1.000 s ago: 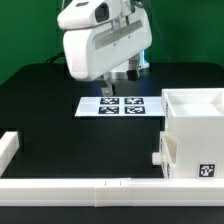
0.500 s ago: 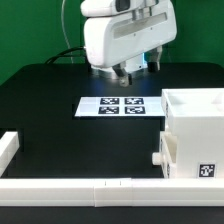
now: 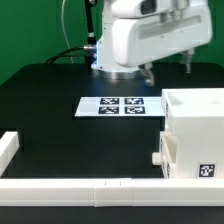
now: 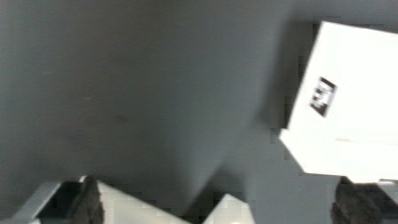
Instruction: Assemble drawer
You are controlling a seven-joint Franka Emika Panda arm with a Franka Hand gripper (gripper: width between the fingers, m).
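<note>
- The gripper (image 3: 168, 68) is wide open with nothing in it. In the wrist view both fingertips (image 4: 89, 205) have white pieces as well as black table between them.
- It hangs in the air over the far side of the table (image 3: 50, 120), above and behind the drawer (image 3: 195, 135). It isn't touching anything.
- The drawer sits at the exterior view's right edge. It's a white box, open at the top, with a knob (image 3: 160, 157) sticking out toward the exterior view's left and a square tag (image 3: 207, 170) low on the face toward the camera.
- The wrist view has a white tagged block off to one side of the fingers. That's the drawer, I'd guess, and it's beside the gripper, not between the fingertips.
- Further out, the marker board (image 3: 112, 105) lies flat near the middle of the table. The long white rail (image 3: 60, 186) runs along the near edge and turns up the exterior view's left side.
- Step in hand, as I read it: an empty-handed approach to the drawer, no grasp yet.
- For the next move, I'd say it has to come down and line the fingers up over one wall. The whole box looks too wide to straddle.
- I can't see any loose trays here, so no idea where they are.
</note>
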